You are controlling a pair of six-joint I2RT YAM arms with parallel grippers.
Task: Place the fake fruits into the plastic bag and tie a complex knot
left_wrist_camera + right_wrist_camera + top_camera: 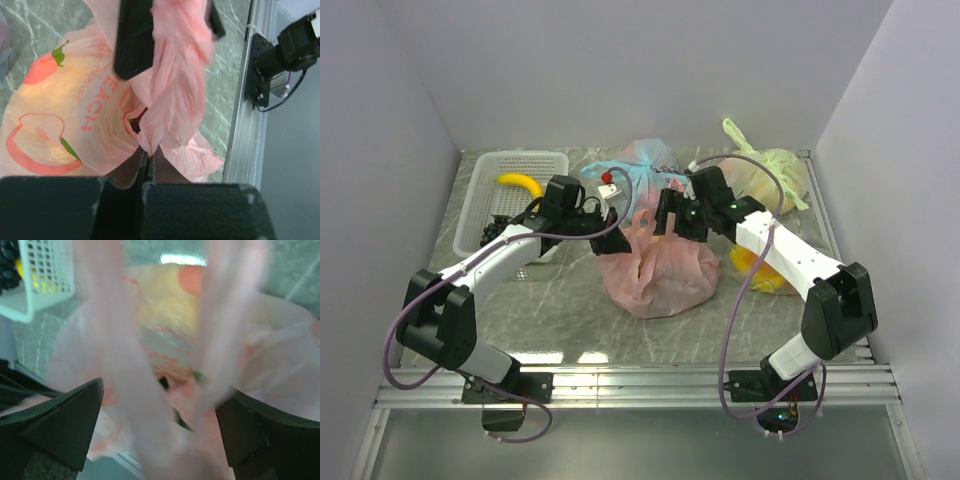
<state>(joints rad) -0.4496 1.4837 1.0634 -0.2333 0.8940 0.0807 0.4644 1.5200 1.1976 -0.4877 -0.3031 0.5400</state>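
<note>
The pink plastic bag (655, 270) sits bulging at the table's middle, with yellowish fruit shapes showing through its skin (45, 125). My left gripper (618, 212) is shut on a twisted pink handle (170, 75) at its tip (147, 155), just above the bag's mouth. My right gripper (666, 214) is open, and its fingers (65, 425) straddle two blurred pink handle strands (125, 365) above the bag. A yellow banana (520, 184) and dark grapes (495, 232) lie in the white basket (480, 200). No finished knot shows on the pink bag.
A light blue bag (638, 165) stands behind the pink one and a pale green bag (770, 175) at the back right. A yellow object (762, 272) lies under my right arm. The metal rail (640, 385) runs along the near edge.
</note>
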